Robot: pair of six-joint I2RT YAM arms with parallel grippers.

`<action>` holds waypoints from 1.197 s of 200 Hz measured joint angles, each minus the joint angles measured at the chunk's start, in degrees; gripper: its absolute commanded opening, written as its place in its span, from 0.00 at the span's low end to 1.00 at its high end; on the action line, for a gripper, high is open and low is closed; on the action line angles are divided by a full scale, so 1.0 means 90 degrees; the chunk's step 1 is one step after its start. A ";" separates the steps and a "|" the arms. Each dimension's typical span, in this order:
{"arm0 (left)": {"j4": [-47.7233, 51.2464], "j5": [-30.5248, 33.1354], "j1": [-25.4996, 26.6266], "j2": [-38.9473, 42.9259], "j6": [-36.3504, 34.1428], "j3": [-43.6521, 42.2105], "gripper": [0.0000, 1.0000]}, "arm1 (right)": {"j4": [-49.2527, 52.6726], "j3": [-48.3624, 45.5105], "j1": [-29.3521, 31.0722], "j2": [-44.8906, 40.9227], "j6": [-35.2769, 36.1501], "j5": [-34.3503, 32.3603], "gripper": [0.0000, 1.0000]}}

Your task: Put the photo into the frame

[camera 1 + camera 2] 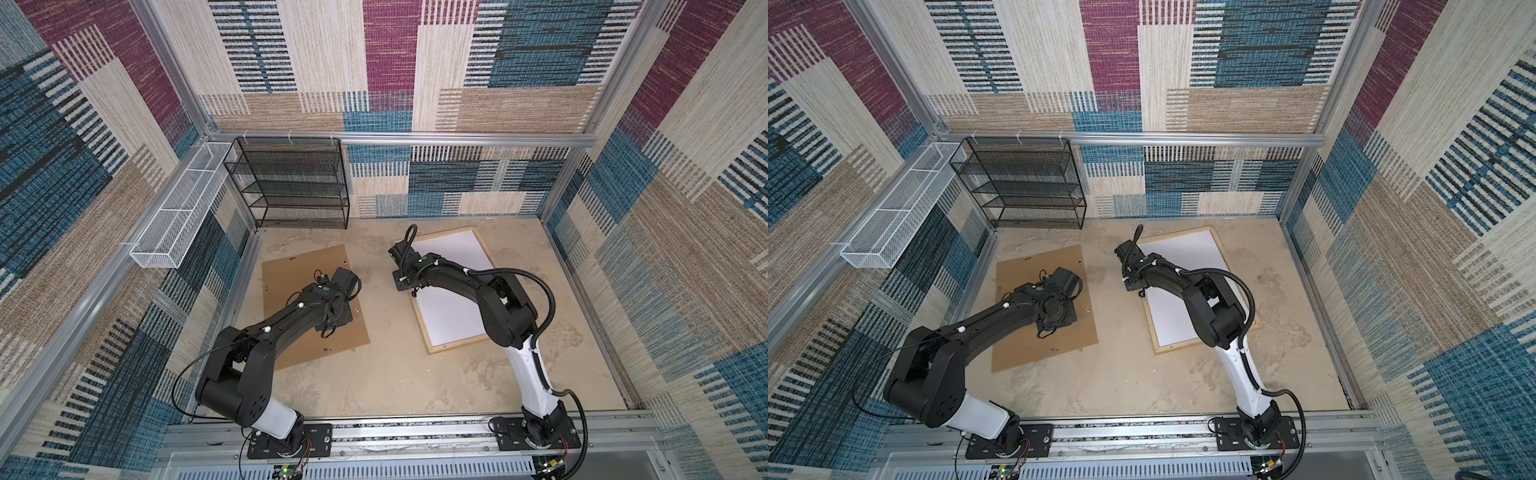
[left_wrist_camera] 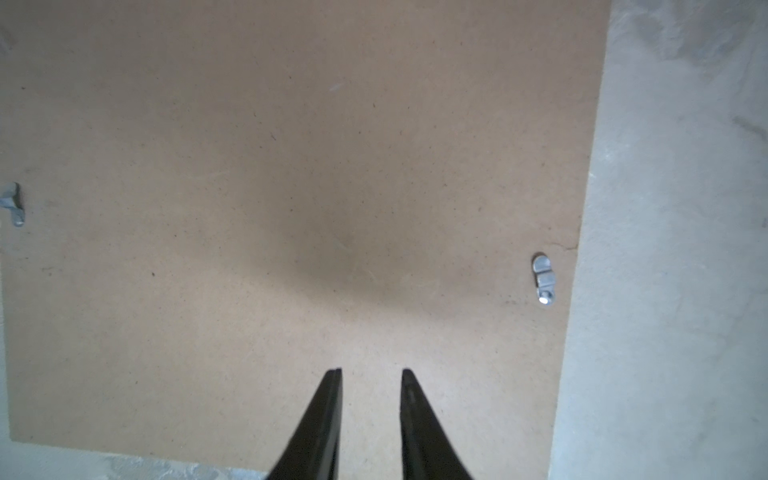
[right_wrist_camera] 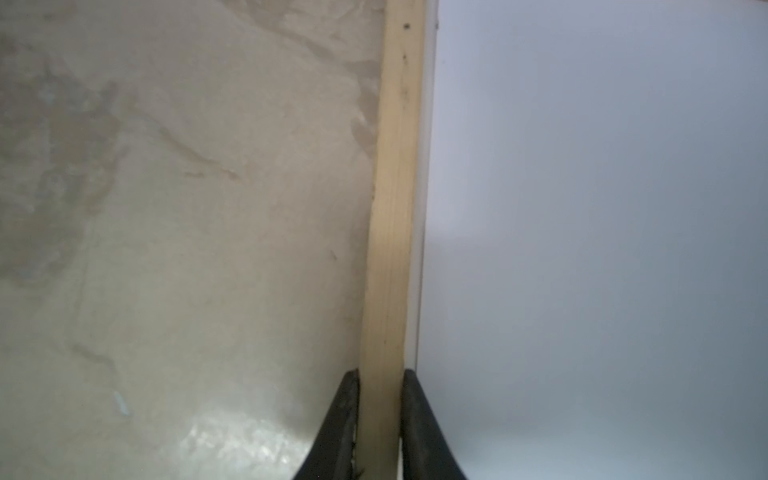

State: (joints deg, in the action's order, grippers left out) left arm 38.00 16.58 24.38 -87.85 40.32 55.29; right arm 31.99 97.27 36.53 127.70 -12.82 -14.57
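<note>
Two tools: right tool (image 3: 381, 372) seemingly clamps the frame (image 3: 395, 208) bar; left tool (image 2: 371, 370) parted, empty, over backing board (image 2: 291, 166).

Photo (image 1: 451, 318), white back up, flat inside pale wooden frame (image 3: 392, 208).

Patchwork woven wall panels (image 1: 390, 62), blue/maroon/beige. Mottled beige floor (image 1: 395, 386). Black wire-mesh shelf rack (image 1: 291, 183) at back wall; long white wire-mesh basket (image 1: 178, 208) on left wall. Aluminium profile rail (image 1: 457, 139) across back.
</note>
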 measured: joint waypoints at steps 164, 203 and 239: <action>-0.0058 -0.0005 -0.0153 -0.0794 -0.0053 0.0027 0.28 | -0.0248 -0.0918 -0.0811 -0.0894 -0.0097 0.0452 0.40; -0.0148 -0.0083 -0.0068 -0.1047 -0.0097 0.0202 0.28 | -0.0306 -0.1078 -0.0784 -0.1256 -0.0097 0.0435 0.40; -0.0141 -0.0194 0.0146 -0.1192 -0.0119 0.0347 0.27 | -0.0491 -0.1100 -0.0782 -0.1406 -0.0095 0.0629 0.40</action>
State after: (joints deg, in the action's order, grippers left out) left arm 36.73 14.83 25.69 -98.59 39.24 58.41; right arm 27.57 87.37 29.50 115.04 -13.67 -8.91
